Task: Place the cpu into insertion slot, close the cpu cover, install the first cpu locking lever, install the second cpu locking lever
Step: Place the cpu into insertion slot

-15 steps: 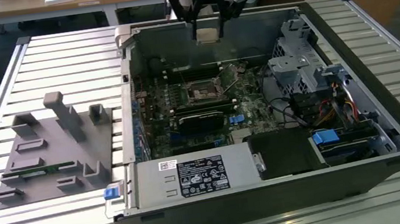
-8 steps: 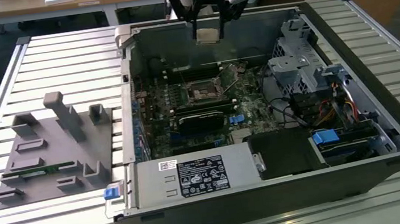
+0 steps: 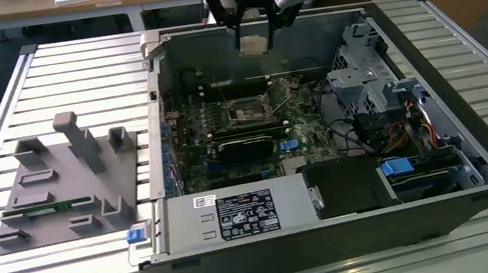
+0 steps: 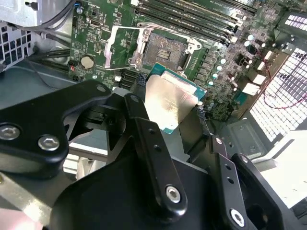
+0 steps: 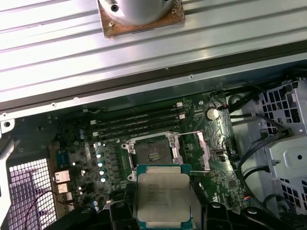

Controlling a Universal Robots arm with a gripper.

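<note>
My gripper [image 3: 251, 38] hangs above the open computer case, shut on the cpu [image 3: 252, 45], a thin square chip with a silvery top. In both wrist views the cpu [image 4: 169, 99] [image 5: 163, 195] sits between two black fingers [image 4: 139, 84] [image 5: 119, 211], held well above the motherboard. The insertion slot [image 4: 165, 49] [image 5: 153, 152] [image 3: 249, 113] lies bare below it, with a dark centre and a silver rim. The cpu cover [image 4: 120, 44] [image 5: 202, 151] is swung open to one side of the slot. The gripper [image 4: 170, 103] [image 5: 165, 212] touches nothing on the board.
Long black memory slots [image 5: 136, 123] run beside the socket. A drive cage with cables [image 3: 370, 82] fills the case on the exterior view's right, and a power supply [image 3: 235, 214] sits at its near wall. A grey fixture with pegs [image 3: 68, 179] stands on the slatted table [image 3: 77, 66].
</note>
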